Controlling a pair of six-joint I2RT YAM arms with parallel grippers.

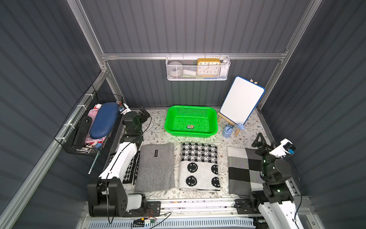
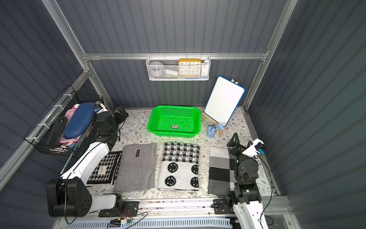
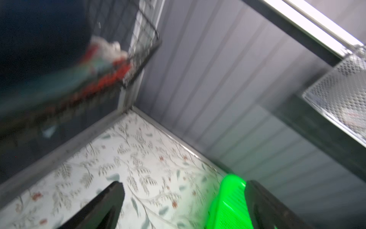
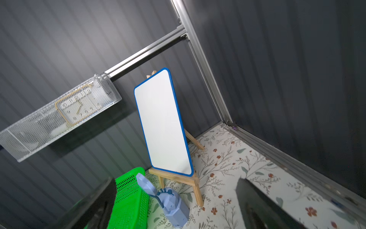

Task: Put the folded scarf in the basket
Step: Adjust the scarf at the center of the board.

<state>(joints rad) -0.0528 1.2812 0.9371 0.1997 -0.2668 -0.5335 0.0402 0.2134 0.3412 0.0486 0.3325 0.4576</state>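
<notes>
The bright green basket [image 1: 168, 123] [image 2: 151, 123] stands at the back middle of the floral table, holding only a small label. In front of it several folded scarves lie in a row: a houndstooth one [image 2: 105, 168] partly under my left arm, a plain grey one [image 1: 155, 168], a black-and-white smiley one [image 1: 199, 167], and a grey, black and white check one [image 1: 241, 170]. My left gripper [image 1: 144, 114] [image 3: 182, 198] hangs open left of the basket [image 3: 231, 202]. Over the table's right side, my right gripper [image 1: 259, 139] [image 4: 176, 184] is open too. Neither holds anything.
A whiteboard on a wooden easel [image 1: 241, 101] stands at the back right, with a small blue figure [image 1: 227, 131] at its foot. A white mesh wall basket [image 1: 198, 76] with a clock hangs on the back wall. A black wire basket [image 1: 83, 111] of items hangs on the left wall.
</notes>
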